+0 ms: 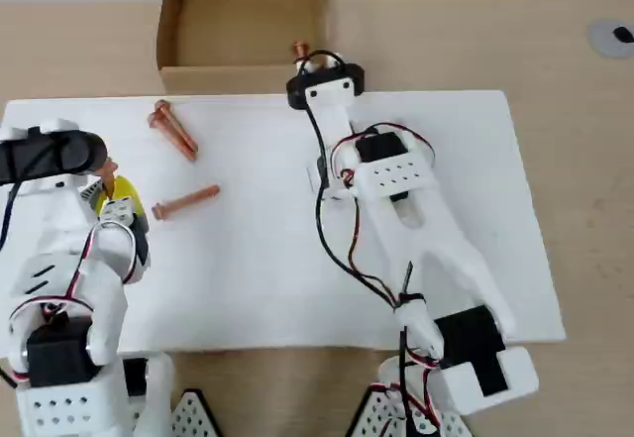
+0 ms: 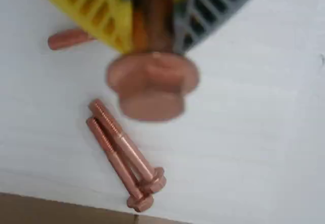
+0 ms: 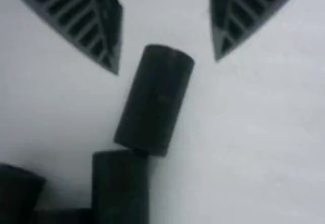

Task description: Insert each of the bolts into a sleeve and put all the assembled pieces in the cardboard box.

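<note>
Clenching a copper bolt (image 2: 152, 89), the left fingers (image 2: 86, 10) hover; the right fingers (image 3: 81, 21) gape above a black sleeve (image 3: 155, 99).

Left arm (image 1: 69, 288): white printed shell, black servo blocks, red-and-black cable loops behind the fingers. One yellow finger (image 2: 81, 5), one grey finger (image 2: 218, 0), both slotted.

Right arm (image 1: 396, 174): white perforated shell, black motor housings, red, black and white wiring behind the fingers. Dark grey ribbed wedge fingers (image 3: 86, 21).
</note>
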You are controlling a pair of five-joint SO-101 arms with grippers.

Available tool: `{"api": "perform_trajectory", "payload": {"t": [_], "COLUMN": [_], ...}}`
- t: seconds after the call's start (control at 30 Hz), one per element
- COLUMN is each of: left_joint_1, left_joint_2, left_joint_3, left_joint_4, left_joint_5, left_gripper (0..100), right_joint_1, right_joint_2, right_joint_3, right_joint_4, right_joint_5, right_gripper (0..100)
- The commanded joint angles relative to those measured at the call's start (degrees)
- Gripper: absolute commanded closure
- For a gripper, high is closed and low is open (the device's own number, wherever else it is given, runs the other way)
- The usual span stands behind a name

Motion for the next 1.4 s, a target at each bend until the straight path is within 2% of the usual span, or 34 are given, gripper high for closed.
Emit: {"api": "perform_trajectory", "payload": {"t": [0.0, 0.4, 0.97, 1.37], "left_joint_1": [0.62, 0.62, 0.62, 0.18], "left_joint_2": [-0.75, -0.75, -0.75, -0.84], "left_joint_3": [-0.44, -0.44, -0.44, -0.53], "left_joint_4": [-1.67, -1.67, -1.67, -1.23], "left_joint_5": [-0.26, -0.26, -0.09, -0.35], "left_gripper": [99, 99, 99, 99], "right_joint_1": [1.27, 6.64, 6.55, 6.9], "right_joint_2": [0.31, 12.18, 13.32, 21.14], "right_joint_3": [-0.4, -7.25, -8.84, -14.73], "right_joint_4": [-0.97, -1.41, -1.67, -1.23], "right_joint_5": [0.44, 0.26, 0.62, 0.7], "right_gripper": [83.9, 83.9, 83.9, 84.0]}}
